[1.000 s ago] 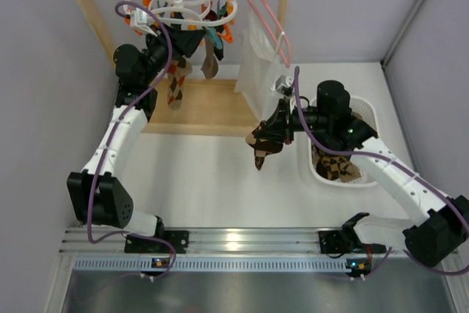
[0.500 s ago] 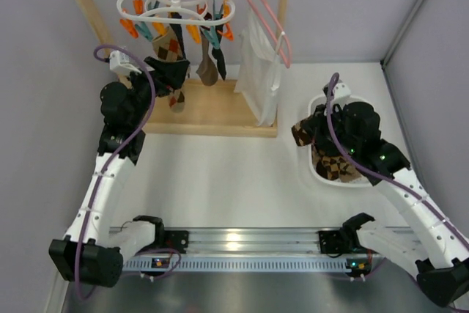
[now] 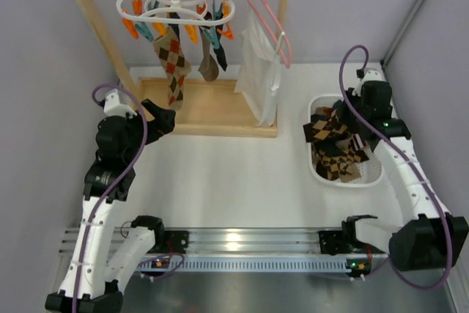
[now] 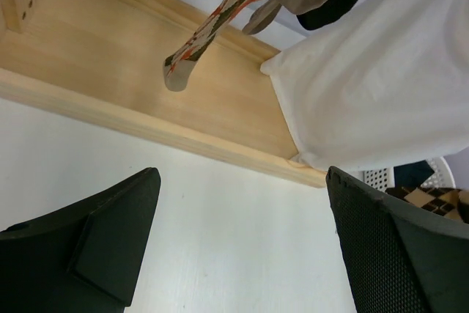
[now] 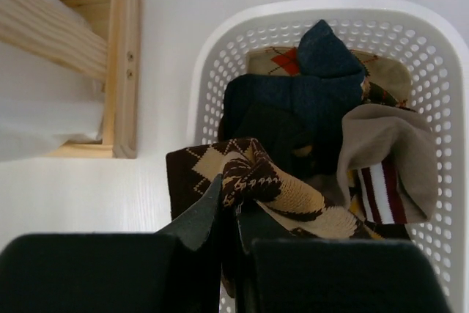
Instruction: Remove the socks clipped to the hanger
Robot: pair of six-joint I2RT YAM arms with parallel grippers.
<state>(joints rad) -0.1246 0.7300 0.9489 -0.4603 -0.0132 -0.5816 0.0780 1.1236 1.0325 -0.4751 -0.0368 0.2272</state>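
The white clip hanger (image 3: 176, 6) hangs from the wooden rail. A tan argyle sock (image 3: 172, 64), a grey-brown sock (image 3: 209, 68) and a dark sock (image 3: 219, 53) are clipped to it. The argyle sock's toe also shows in the left wrist view (image 4: 212, 27). My left gripper (image 3: 163, 121) is open and empty, held up in front of the rack base (image 4: 242, 247). My right gripper (image 3: 338, 119) is shut on a brown argyle sock (image 5: 256, 174) over the white basket (image 5: 330, 9). A dark teal sock (image 5: 315, 86) and a grey-brown sock with a striped cuff (image 5: 381, 159) lie in the basket.
A white garment (image 3: 260, 78) hangs on a pink wire hanger (image 3: 272, 23) right of the clip hanger, and shows in the left wrist view (image 4: 381, 86). The wooden rack base (image 3: 209, 111) lies behind my left gripper. The basket rim (image 3: 370, 179) is at the right.
My left arm has drawn back from the hanger and down in front of the rack base. My right arm has carried the brown argyle sock rightward to over the basket.
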